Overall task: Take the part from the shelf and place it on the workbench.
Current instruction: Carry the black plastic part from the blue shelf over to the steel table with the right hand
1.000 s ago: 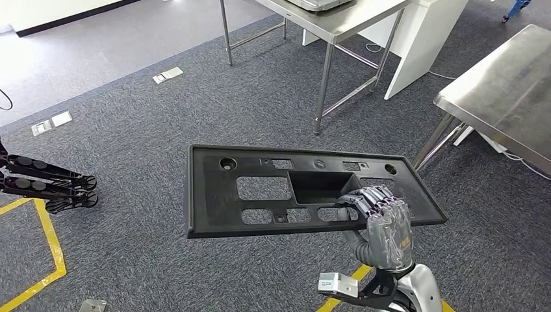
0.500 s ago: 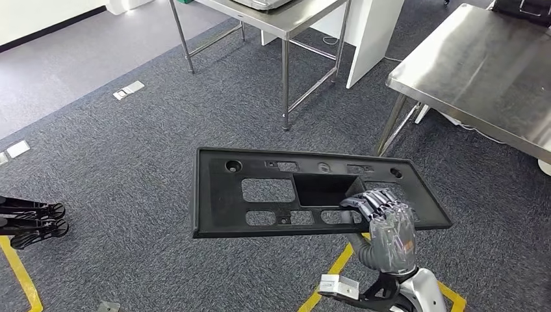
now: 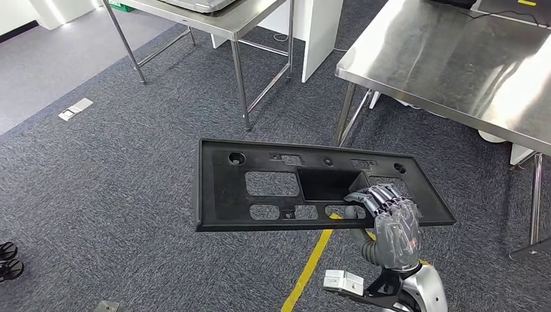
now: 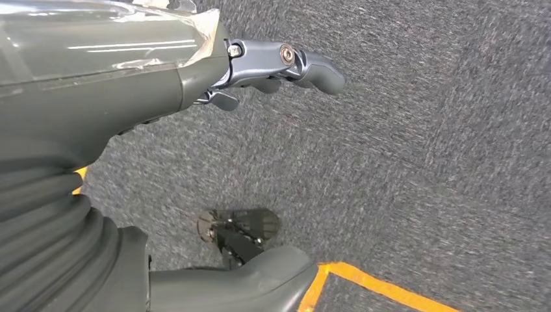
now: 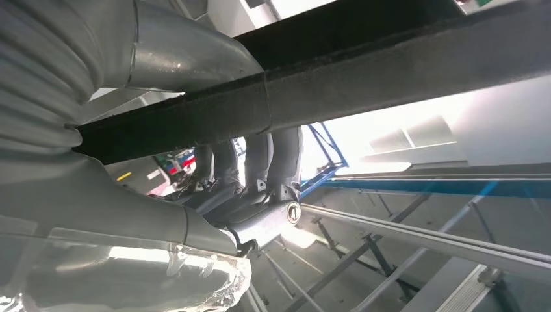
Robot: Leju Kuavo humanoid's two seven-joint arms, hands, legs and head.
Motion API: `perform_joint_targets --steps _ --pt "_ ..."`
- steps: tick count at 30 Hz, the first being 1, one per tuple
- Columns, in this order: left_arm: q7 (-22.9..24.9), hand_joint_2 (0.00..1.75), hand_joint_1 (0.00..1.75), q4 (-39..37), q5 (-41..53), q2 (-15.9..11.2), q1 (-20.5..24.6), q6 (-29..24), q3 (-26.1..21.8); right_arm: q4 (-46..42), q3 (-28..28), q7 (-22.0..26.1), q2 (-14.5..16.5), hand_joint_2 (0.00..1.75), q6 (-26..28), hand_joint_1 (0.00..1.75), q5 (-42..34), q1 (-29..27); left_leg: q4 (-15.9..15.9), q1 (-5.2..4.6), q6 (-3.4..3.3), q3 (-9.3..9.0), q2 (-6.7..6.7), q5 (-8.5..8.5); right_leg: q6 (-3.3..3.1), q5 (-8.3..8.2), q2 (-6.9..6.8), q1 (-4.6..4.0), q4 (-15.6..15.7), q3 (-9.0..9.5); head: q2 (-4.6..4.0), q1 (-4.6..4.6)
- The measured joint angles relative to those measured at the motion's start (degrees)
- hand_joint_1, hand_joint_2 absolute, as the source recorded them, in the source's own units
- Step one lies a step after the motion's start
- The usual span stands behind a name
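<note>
The right hand (image 3: 392, 224) grips the black part (image 3: 273, 185) at its near long edge, fingers curled over the rim beside the deep rectangular recess. The part is a long flat panel with several cut-out windows and small round holes, carried roughly level above the carpet, well short of any bench. In the right wrist view the fingers (image 5: 260, 156) hook round the panel's dark edge (image 5: 364, 71), which crosses the picture as a thick bar.

The left hand (image 4: 273, 65) hangs over the grey carpet with nothing in it, its fingers loosely extended and apart.

Ahead and to the right stands a steel bench (image 3: 448, 58), its near corner leg (image 3: 344, 114) just beyond the panel's far edge. A second steel bench (image 3: 214, 16) stands farther off to the left, with a white cabinet (image 3: 321, 29) between the two. A yellow floor line (image 3: 312, 263) runs under the panel, and a floor socket plate (image 3: 75, 109) lies at the left.

The benches are cut off by the frame, and what lies on them is too cropped to make out.
</note>
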State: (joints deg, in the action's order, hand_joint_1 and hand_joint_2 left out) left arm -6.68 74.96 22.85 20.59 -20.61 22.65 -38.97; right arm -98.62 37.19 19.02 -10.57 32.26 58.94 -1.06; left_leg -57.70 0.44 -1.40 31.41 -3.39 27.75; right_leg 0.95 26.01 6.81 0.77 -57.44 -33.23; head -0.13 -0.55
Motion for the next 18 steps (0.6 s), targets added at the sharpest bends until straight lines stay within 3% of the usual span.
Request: perform_joint_targets --steps 1,3,5,7,8,10,12,14,16,18 --pt "-0.02 1.75 0.0 -0.05 0.01 0.02 0.19 0.01 -0.02 0.0 0.02 -0.01 -0.04 1.75 0.01 1.75 0.0 -0.05 0.39 0.0 -0.22 -0.1 0.6 -0.29 0.27 0.01 -0.22 0.03 -0.16 -0.31 0.0 -0.02" --pt "-0.07 1.75 0.0 -0.1 -0.02 0.04 0.49 -0.03 -0.09 0.0 0.06 -0.01 -0.15 1.75 0.01 1.75 -0.04 0.09 1.27 0.17 -0.79 -0.34 1.95 -0.87 0.46 1.43 -2.61 -0.11 -2.63 -1.85 -0.01 0.28" --pt "-0.06 1.75 0.0 -0.26 -0.21 0.08 0.45 -0.37 -0.19 0.01 0.14 -0.01 -0.2 1.75 -0.08 1.75 -0.15 0.3 1.58 0.19 -1.05 -0.37 3.45 -1.05 0.27 4.66 -5.36 -0.07 -9.24 -4.99 -0.01 0.64" --pt "0.16 1.75 0.0 -0.44 -0.85 0.12 0.33 -0.95 -0.21 0.04 0.21 -0.02 -0.22 1.75 -0.28 1.75 -0.26 0.3 1.54 0.13 -1.04 -0.25 5.02 -1.03 0.63 6.69 -6.07 0.15 -14.95 -7.57 -0.01 0.75" --pt "0.36 1.75 0.0 -0.49 -1.35 0.14 0.29 -1.26 -0.16 0.05 0.23 -0.02 -0.25 1.75 -0.37 1.75 -0.33 0.3 1.51 0.14 -0.98 -0.23 5.77 -0.99 1.14 6.47 -6.3 0.31 -15.06 -7.42 -0.01 0.78" --pt "0.78 1.75 0.0 -0.49 -2.29 0.15 0.15 -1.67 0.0 0.07 0.26 0.0 -0.31 1.75 -0.48 1.75 -0.59 0.39 1.41 0.18 -0.67 -0.38 7.04 -0.8 2.41 3.99 -7.66 0.74 -8.81 -3.76 -0.02 0.79" --pt "1.03 1.75 0.0 -0.32 -2.92 0.13 -0.12 -1.8 0.11 0.07 0.31 0.07 -0.33 1.75 -0.57 1.75 -0.9 0.72 1.13 -0.09 0.02 -0.62 8.1 -0.38 2.7 1.89 -10.12 0.79 -1.95 0.08 -0.02 0.76" --pt "1.15 1.75 0.0 -0.01 -3.17 0.1 -0.4 -1.78 0.16 0.13 0.37 0.17 -0.37 1.75 -0.65 1.75 -1.19 1.13 0.93 -0.36 0.73 -0.86 9.04 -0.06 1.89 1.38 -10.73 0.49 -0.08 1.0 -0.02 0.65" --pt "1.22 1.75 0.0 0.32 -3.09 0.1 -0.48 -1.68 0.32 0.22 0.41 0.22 -0.52 1.75 -0.64 1.75 -1.52 1.32 0.9 -0.1 1.32 -1.05 9.78 0.16 1.02 1.16 -9.36 0.53 -0.09 0.83 -0.02 0.57" --pt "1.26 1.75 0.0 0.52 -2.73 0.1 -0.47 -1.58 0.43 0.3 0.43 0.25 -0.66 1.75 -0.54 1.75 -1.88 1.5 -0.98 0.3 1.91 -0.39 8.3 1.87 0.25 0.94 -8.15 0.8 0.0 0.83 -0.02 0.52"
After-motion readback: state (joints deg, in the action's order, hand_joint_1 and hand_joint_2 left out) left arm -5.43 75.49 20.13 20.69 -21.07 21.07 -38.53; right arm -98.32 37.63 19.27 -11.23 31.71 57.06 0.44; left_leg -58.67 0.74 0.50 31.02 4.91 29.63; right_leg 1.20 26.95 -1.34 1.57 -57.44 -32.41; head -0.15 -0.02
